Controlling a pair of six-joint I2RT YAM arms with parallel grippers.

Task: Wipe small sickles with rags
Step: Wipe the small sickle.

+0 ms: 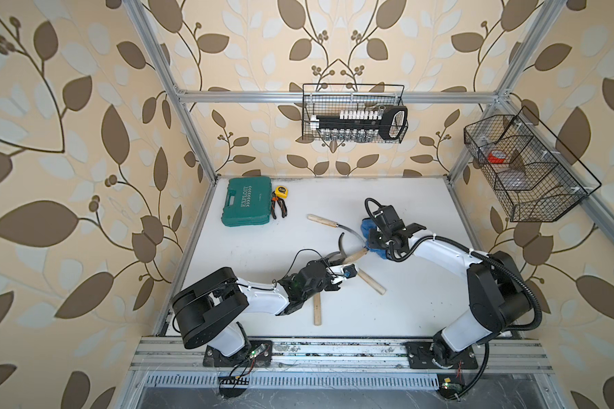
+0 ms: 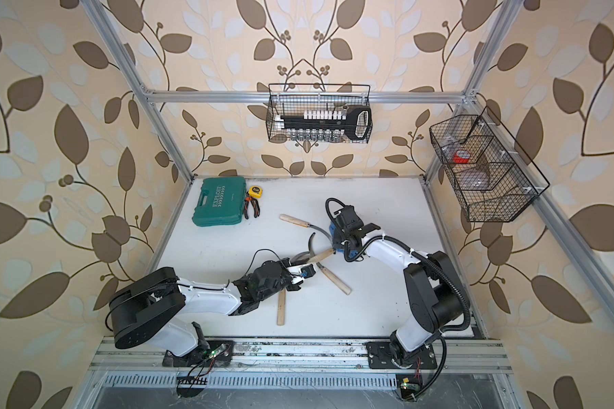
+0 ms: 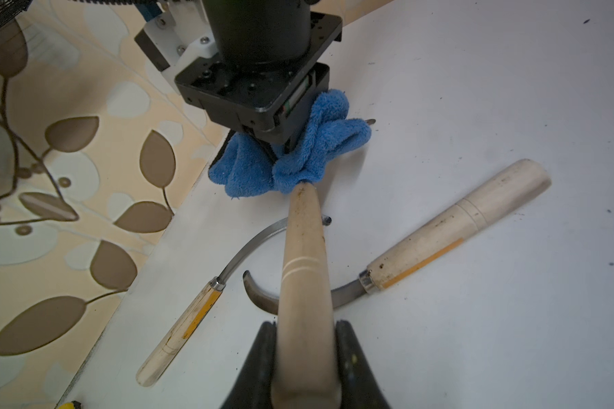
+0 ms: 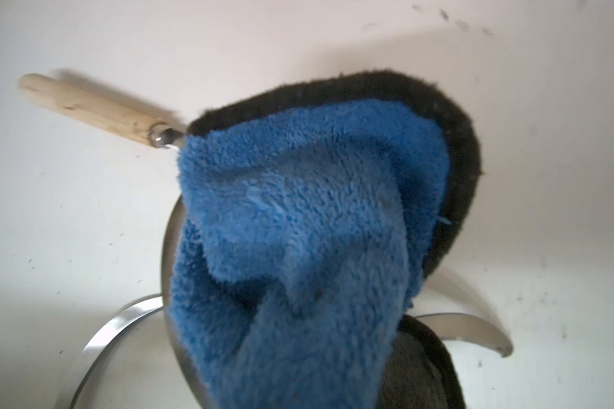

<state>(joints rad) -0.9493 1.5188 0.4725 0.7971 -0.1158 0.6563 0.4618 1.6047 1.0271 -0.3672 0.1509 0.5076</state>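
- Bench (image 1: 422,283), both top views: left pincer (image 1: 344,269) is clamped on the wooden handle of the held sickle (image 1: 357,255). Right pincer (image 1: 374,242) is closed on the bunched blue rag (image 1: 367,226), which touches the handle's far end.
- Three more sickles lie flat. The far sickle (image 1: 319,220) is beyond the left pincer, its blade running toward the rag. The crossed sickle (image 1: 371,281) is just beside the left pincer. The near sickle (image 1: 317,308) is behind it, under the arm.
- Containers are well apart from both pincers. The green case (image 1: 247,202) is shut, contents unseen. The back basket (image 1: 334,97) holds a black rail of sockets. The side basket (image 1: 536,207) has a red item in one compartment and something pale in the next.
- Left wrist view: jaws pinch the held sickle (image 3: 303,248), which seems raised over the blades below. The rag (image 3: 319,148) sits at its tip.
- Right wrist view: the rag (image 4: 298,212) fills the middle of the frame, own jaws hidden. Bare blades lie beneath.
- Judgement: wiping of the held sickle is in hand, at the handle end. The next move calls for drawing the rag along the wood while the left pincer holds firm. The cloth may snag on the blades.
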